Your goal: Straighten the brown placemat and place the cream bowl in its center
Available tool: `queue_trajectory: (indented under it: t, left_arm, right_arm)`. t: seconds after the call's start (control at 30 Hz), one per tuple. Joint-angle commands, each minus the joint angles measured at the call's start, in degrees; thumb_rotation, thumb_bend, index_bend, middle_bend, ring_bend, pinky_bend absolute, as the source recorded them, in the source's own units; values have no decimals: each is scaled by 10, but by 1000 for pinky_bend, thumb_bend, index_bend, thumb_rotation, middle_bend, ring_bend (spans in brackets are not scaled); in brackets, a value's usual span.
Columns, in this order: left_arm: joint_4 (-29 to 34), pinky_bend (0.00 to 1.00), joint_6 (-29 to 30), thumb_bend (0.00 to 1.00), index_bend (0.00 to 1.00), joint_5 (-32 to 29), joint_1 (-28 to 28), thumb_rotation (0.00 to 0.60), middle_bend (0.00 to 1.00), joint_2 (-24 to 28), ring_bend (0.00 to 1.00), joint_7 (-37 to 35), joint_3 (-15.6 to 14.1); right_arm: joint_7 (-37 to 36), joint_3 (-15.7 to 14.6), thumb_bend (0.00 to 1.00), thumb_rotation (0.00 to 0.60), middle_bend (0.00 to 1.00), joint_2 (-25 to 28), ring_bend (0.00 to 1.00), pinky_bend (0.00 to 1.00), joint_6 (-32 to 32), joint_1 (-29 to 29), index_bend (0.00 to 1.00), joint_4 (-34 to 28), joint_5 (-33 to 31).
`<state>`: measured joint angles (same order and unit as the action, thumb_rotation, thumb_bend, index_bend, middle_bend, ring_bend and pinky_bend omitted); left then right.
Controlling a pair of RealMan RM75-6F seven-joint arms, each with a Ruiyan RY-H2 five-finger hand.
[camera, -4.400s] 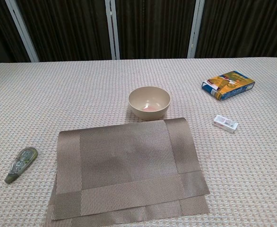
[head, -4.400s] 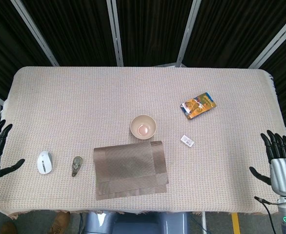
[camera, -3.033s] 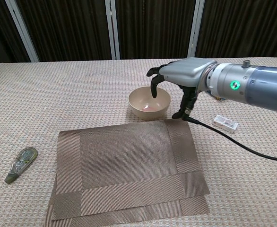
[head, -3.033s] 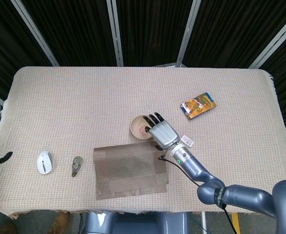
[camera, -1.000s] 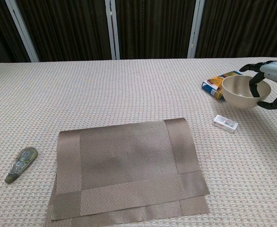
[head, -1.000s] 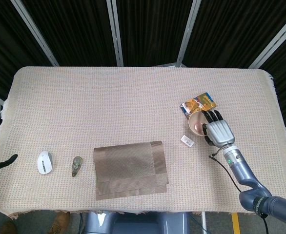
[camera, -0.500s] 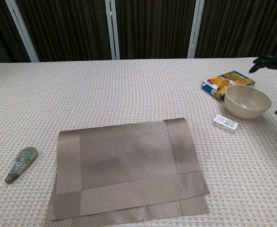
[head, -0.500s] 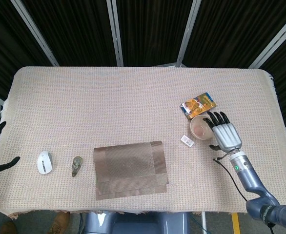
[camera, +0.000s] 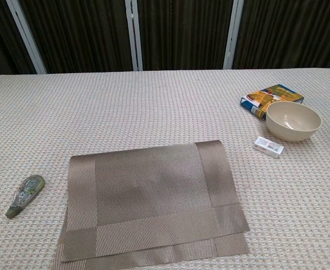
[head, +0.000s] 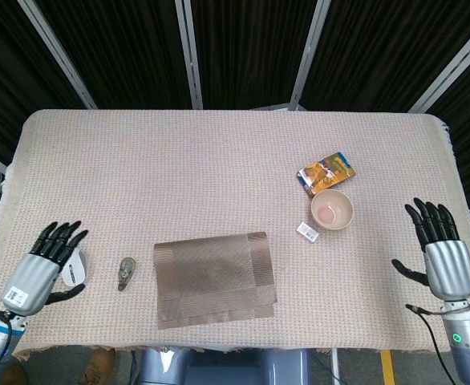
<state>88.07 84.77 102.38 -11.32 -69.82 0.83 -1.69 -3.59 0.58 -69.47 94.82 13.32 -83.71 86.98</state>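
The brown placemat [head: 215, 278] [camera: 151, 202] lies near the table's front edge, slightly askew, folded in half with the fold at its far edge. The cream bowl [head: 332, 210] [camera: 293, 121] stands upright on the cloth to the right, well apart from the mat. My right hand [head: 441, 258] hovers open near the table's right edge, away from the bowl. My left hand [head: 38, 269] is open at the front left, over the white mouse [head: 78, 269]. Neither hand shows in the chest view.
An orange and blue packet [head: 326, 173] [camera: 271, 99] lies just behind the bowl. A small white box [head: 307, 232] [camera: 268, 147] sits at the bowl's front left. A green correction-tape dispenser [head: 126, 273] [camera: 24, 195] lies left of the mat.
My right hand has let go of the bowl and drawn back to the table's right edge. My left hand has come in over the table's front left, above the mouse.
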Motion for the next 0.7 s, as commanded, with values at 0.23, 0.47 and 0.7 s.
queue_trajectory:
  t: [0.23,0.47,0.7]
  left_arm:
    - [-60,0,-55,43,324,80,-66,600,0,-73,0,-32,-34]
    - [-89,0,-106,89,357,91,-89,600,0,-129,0,-27,-59]
    - [-112,0,-134,115,359,85,-104,600,0,-171,0,-20,-69]
  right_arm:
    - [19,0,0,600,0,9,0,0,37,-44,0,-41,28]
    - [17,8,0,600,0,13,0,0,26,-50,0,-44,31]
    - [7,15,0,600,0,11,0,0,9,-51,0,-40,30]
